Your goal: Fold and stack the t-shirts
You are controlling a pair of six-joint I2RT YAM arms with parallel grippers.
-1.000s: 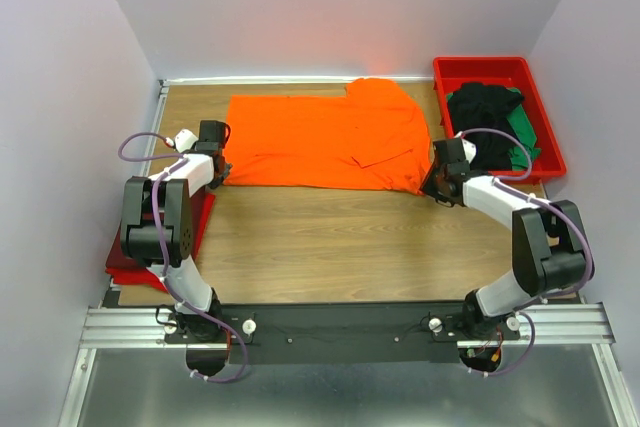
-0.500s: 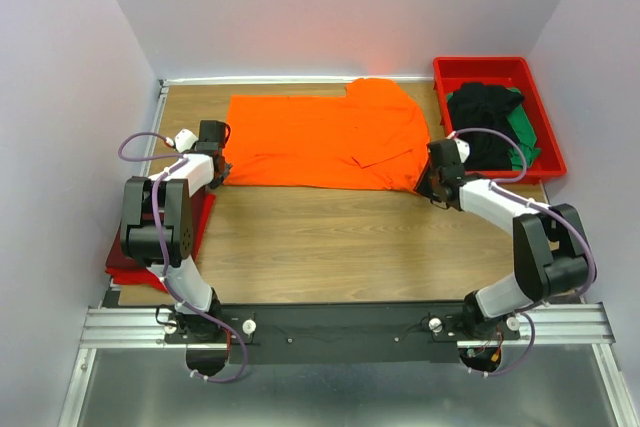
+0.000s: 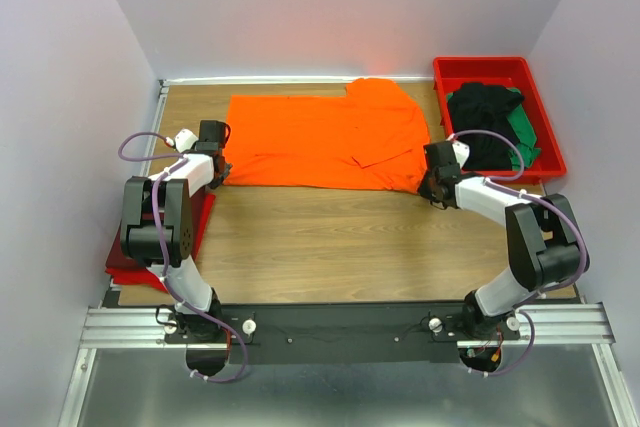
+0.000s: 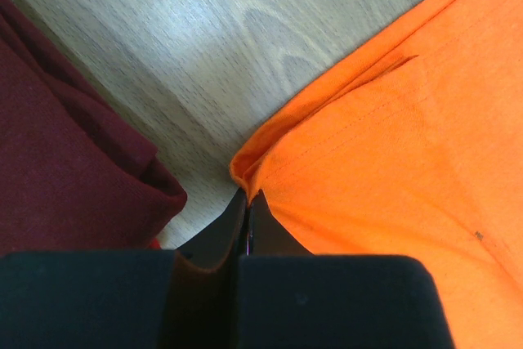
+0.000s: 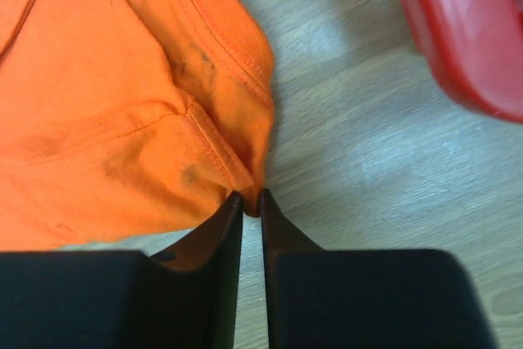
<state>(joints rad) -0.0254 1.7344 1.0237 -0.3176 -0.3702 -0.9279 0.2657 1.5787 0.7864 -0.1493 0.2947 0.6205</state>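
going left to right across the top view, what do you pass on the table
folded stack → left gripper → orange shirt → right gripper → black shirt → green shirt, the last two inside the red tray

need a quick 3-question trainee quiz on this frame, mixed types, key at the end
1. True or false: the orange t-shirt lies inside the red tray.
2. What is the left gripper closed on? A nothing; B a corner of the orange t-shirt; C the red tray's rim.
3. Which colours of cloth lie in the red tray?
Key: 1 false, it lies spread on the table. 2 B. 3 black cloth and green cloth.
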